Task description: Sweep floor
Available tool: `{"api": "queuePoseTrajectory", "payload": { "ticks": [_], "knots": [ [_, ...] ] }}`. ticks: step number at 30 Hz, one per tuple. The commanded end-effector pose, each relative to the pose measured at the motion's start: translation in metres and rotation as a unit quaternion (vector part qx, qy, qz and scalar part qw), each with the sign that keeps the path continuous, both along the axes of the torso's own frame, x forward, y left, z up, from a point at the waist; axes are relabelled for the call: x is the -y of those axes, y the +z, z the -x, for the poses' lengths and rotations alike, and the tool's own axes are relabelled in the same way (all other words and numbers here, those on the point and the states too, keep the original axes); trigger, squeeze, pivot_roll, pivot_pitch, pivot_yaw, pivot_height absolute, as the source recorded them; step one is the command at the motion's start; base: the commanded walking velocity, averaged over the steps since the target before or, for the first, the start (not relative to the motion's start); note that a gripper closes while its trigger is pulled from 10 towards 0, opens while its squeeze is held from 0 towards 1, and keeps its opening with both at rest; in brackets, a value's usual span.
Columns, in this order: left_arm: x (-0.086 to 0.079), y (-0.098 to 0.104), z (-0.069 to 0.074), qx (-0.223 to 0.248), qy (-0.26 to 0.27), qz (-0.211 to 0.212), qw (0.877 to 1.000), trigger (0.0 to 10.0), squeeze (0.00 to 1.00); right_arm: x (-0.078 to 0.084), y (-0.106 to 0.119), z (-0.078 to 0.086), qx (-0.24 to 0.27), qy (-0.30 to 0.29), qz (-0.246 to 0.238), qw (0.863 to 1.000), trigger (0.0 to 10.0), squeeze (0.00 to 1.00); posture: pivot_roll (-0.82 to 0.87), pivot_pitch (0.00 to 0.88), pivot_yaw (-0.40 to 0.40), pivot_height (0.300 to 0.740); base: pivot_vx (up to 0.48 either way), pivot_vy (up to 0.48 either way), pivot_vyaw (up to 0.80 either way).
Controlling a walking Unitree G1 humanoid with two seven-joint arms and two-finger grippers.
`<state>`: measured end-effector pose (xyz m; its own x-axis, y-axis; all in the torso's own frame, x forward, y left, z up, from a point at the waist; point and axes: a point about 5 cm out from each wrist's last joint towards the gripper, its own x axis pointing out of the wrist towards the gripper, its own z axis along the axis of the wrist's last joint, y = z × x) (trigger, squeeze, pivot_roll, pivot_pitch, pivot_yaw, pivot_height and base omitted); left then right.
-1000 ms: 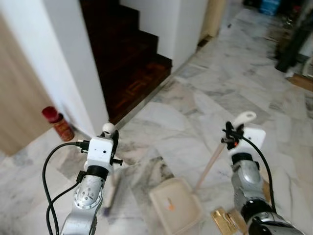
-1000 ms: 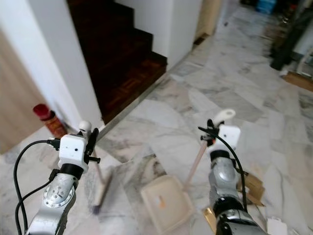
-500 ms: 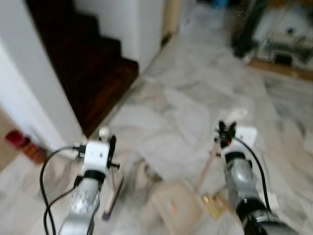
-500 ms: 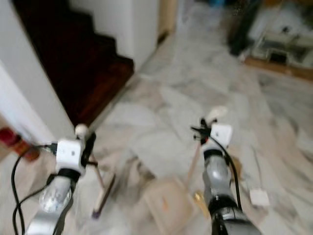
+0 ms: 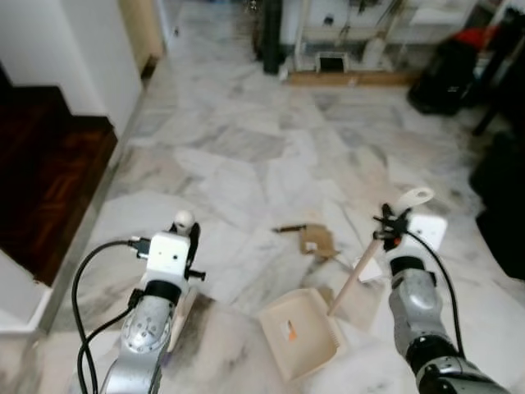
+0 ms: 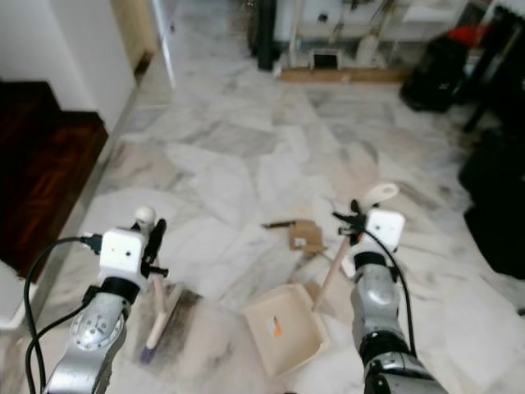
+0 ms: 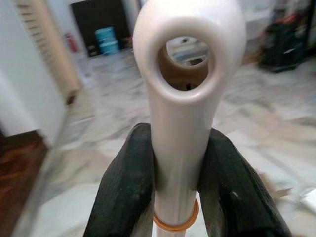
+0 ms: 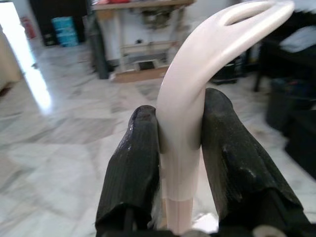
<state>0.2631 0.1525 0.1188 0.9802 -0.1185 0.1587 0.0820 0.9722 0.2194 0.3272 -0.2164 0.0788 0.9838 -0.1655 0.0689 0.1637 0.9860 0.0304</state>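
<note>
1. Left gripper (image 7: 173,192) is clamped on the broom (image 6: 156,316), head resting on the marble floor (image 5: 246,172).
2. Right gripper (image 8: 180,173) pinches the dustpan (image 5: 299,341) handle, pan hovering near cardboard scraps (image 5: 316,240).

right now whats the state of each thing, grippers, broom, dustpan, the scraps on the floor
left gripper: shut on the broom handle
right gripper: shut on the dustpan handle
broom: upright, head on the floor
dustpan: pan held just above the floor, handle tilted
cardboard scraps: lying loose on the floor beyond the dustpan, not swept in
</note>
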Motion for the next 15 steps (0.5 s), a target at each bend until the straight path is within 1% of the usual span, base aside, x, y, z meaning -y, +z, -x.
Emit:
{"api": "queuePoseTrajectory", "payload": {
  "ticks": [1, 5, 15],
  "knots": [
    [-0.0009, 0.0078, -0.0002, 0.020, -0.002, -0.010, 1.000, 10.0, 0.00, -0.0025, 0.0114, -0.0054, 0.025, 0.005, 0.006, 1.000, 10.0, 0.00, 0.09, 0.074, 0.007, 0.740, 0.000, 0.000, -0.80],
    [-0.0001, 0.0066, 0.0000, 0.018, -0.004, -0.008, 1.000, 10.0, 0.00, 0.0002, 0.0123, -0.0047, 0.027, -0.002, 0.011, 1.000, 10.0, 0.00, 0.09, 0.075, 0.006, 0.740, 0.000, 0.000, -0.80],
    [0.0012, 0.0057, -0.0001, 0.016, -0.009, -0.006, 1.000, 10.0, 0.00, 0.0006, 0.0118, -0.0035, 0.028, -0.004, 0.012, 1.000, 10.0, 0.00, 0.09, 0.074, 0.005, 0.740, 0.000, 0.000, -0.80]
  ]
}}
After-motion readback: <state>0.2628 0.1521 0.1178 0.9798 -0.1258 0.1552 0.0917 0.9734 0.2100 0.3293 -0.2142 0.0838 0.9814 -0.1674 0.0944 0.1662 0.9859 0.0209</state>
